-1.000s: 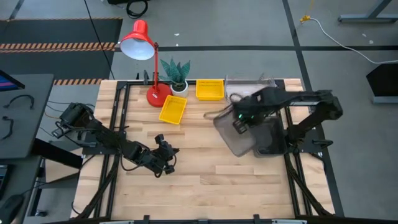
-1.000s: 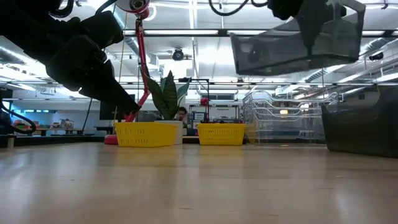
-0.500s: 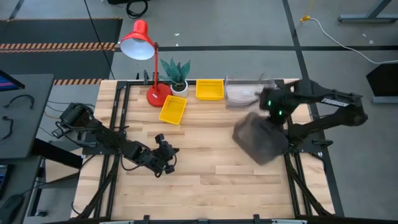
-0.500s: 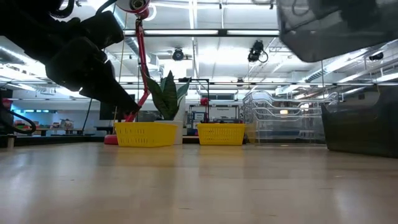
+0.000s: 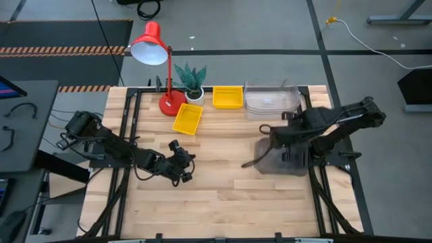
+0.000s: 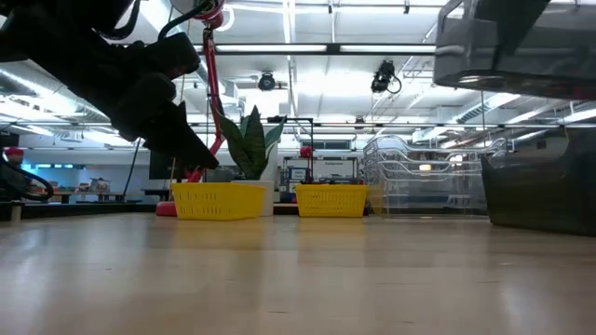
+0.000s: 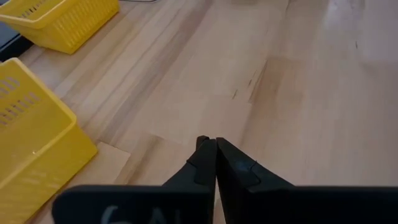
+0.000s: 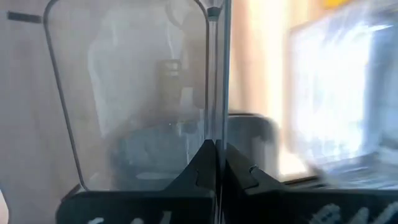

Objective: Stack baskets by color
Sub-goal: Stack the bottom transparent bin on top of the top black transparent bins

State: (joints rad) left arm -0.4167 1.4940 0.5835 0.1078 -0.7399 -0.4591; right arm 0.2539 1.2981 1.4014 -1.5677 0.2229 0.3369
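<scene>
1. The right gripper (image 5: 287, 138) is clenched on the rim of a smoky dark-grey translucent plastic basket (image 5: 278, 154), held raised over the table's right side.
2. A second dark-grey basket (image 6: 540, 191) rests on the table below it; in the high view it appears, though poorly seen, directly under the lifted one.
3. The clear transparent baskets (image 5: 271, 101) sit stacked at the back edge, beside two small bright yellow baskets (image 5: 227, 96) (image 5: 187, 119).
4. The left gripper (image 7: 215, 155) hovers over bare wooden table (image 5: 223, 189), jaws closed on nothing.
</scene>
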